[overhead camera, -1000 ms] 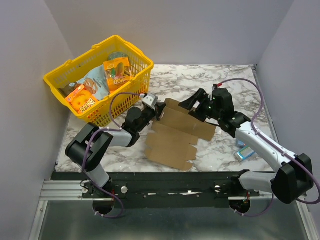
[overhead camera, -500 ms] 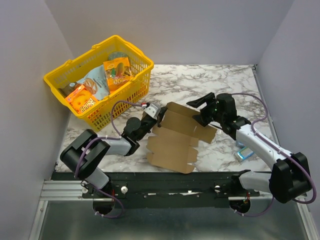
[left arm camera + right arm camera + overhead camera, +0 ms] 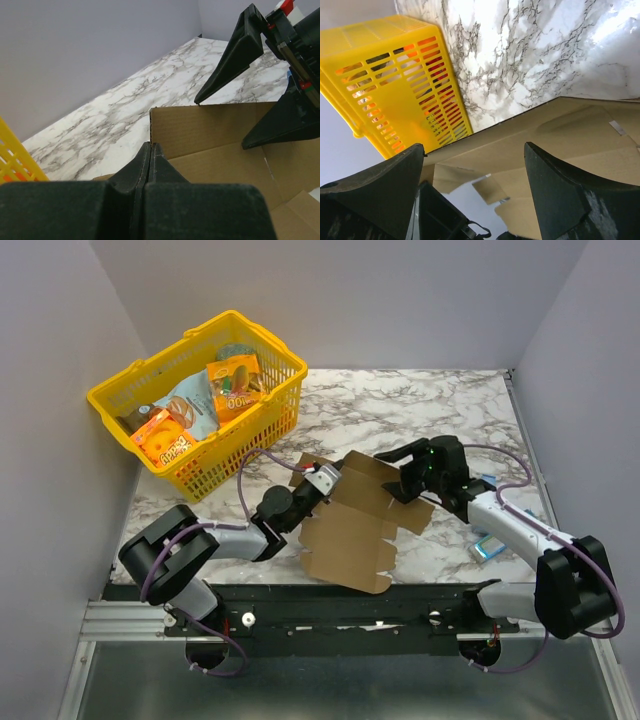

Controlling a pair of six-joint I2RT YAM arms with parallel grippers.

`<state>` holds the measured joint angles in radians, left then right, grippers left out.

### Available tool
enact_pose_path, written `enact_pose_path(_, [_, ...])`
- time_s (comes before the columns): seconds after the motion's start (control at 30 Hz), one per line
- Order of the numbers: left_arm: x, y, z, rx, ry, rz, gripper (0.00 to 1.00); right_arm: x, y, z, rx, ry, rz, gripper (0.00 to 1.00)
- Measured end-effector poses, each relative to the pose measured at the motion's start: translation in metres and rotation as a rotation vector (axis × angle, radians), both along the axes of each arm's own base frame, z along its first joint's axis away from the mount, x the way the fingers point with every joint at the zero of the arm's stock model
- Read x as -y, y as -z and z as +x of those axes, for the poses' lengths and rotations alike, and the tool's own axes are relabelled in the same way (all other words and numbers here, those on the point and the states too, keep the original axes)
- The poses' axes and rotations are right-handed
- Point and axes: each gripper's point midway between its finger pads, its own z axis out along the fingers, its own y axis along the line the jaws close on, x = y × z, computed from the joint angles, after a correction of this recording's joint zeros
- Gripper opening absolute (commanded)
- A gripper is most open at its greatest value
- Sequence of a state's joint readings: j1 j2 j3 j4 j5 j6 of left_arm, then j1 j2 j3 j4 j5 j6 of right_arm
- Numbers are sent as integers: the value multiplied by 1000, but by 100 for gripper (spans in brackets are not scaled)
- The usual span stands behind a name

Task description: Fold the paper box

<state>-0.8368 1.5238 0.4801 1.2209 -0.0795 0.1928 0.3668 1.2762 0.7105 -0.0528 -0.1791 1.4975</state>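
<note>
The near panels of the box (image 3: 350, 545) are being held up off the desk (image 3: 440, 400), just behind and below both hands on the side of the arm bases. A small blue packet (image 3: 488, 548) is resting on the marble behind the right hand, close beside that arm's forearm.

The far part of the box is standing up off the desk between the two hands. The left hand (image 3: 322, 482) is clenching on the box's left edge. In its wrist view the fingers (image 3: 137, 165) are pressing together, the cut edge of the cardboard is running straight down into the seam between them, and the box (image 3: 215, 132) is standing as a brown wall just ahead of the fingertips.

The right hand (image 3: 392, 473) is facing the left hand across that raised panel and is released, with its fingers spread wide. Seen from the left wrist, one finger is reaching over the panel's top edge with its tip at the edge, and the other is lying lower, in front of the panel's inner face. In the right wrist view the fingers (image 3: 570, 190) are sitting well apart with the panel's edge crossing the gap between them. I cannot tell whether either finger is touching the cardboard.

A yellow basket (image 3: 265, 410) is sitting on the desk beyond the left hand, off to its left, and is holding printed snack packs (image 3: 235, 380).
</note>
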Motion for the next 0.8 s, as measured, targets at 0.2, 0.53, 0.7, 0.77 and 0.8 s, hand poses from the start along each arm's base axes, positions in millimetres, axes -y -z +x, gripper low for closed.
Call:
enact_pose_path(0.2, [3,1,-5,33,-9,46,0,11,11,-1,-44,39,21,88])
enact_pose_path(0.53, [7,-6,-11,80,-16,75,1,20,17,-1,-77,57,48,69])
enact_pose_path(0.7, [7,-5,-13,92,-31,95,10,16,17,-3,-84,34,59,56])
enact_pose_path(0.77, [6,-5,-12,98,-38,103,16,15,16,-4,-84,27,64,49])
enact_pose_path(0.8, [6,-5,-12,101,-43,107,20,14,15,-4,-85,22,68,47])
